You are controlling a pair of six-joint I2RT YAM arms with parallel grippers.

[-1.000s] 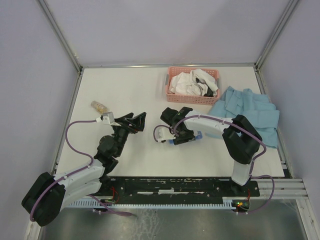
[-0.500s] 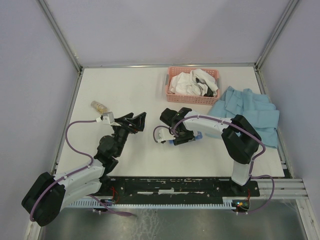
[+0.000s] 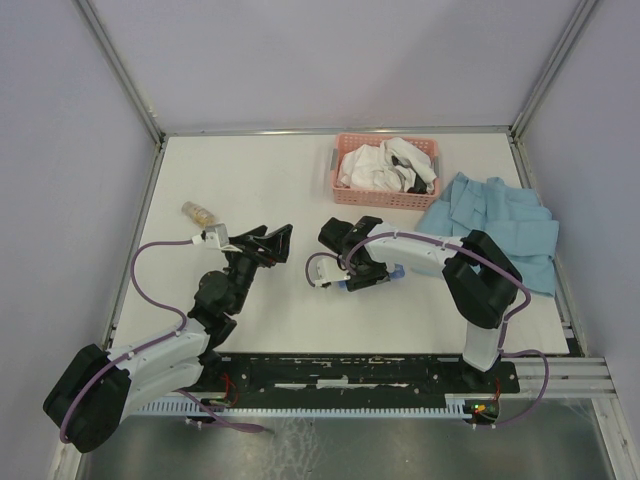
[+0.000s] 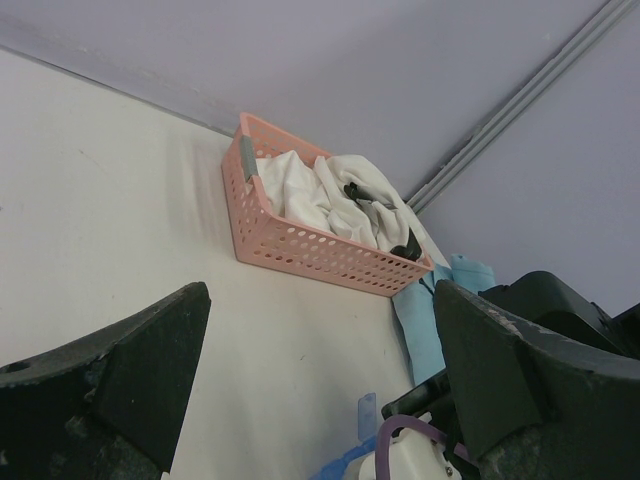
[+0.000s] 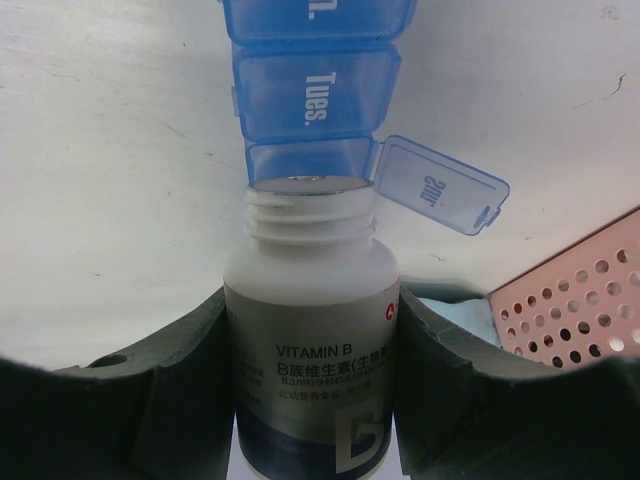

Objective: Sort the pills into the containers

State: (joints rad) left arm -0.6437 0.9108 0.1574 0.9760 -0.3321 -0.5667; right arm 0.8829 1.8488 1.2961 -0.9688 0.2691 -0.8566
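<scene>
- Our right hand (image 5: 310, 335) is closed around the body of a white bottle (image 5: 310, 290), uncapped, neck pointing forward over the table (image 5: 100, 150).
- The bottle mouth sits just at the open end compartment (image 5: 310, 162) of the blue pill organiser (image 5: 318, 100), which lies flat on the table. We should tip slowly so the pills drop only there.
- Its lid (image 5: 440, 185) is flipped out to the right; we steer clear of it.
- Our left hand (image 4: 320, 345) hangs wide and empty, well apart.

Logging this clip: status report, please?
Left gripper open, empty, hovering. Right gripper shut on white uncapped vitamin bottle, mouth at blue translucent pill-organiser strip, its end compartment open. Nothing blocking.
</scene>
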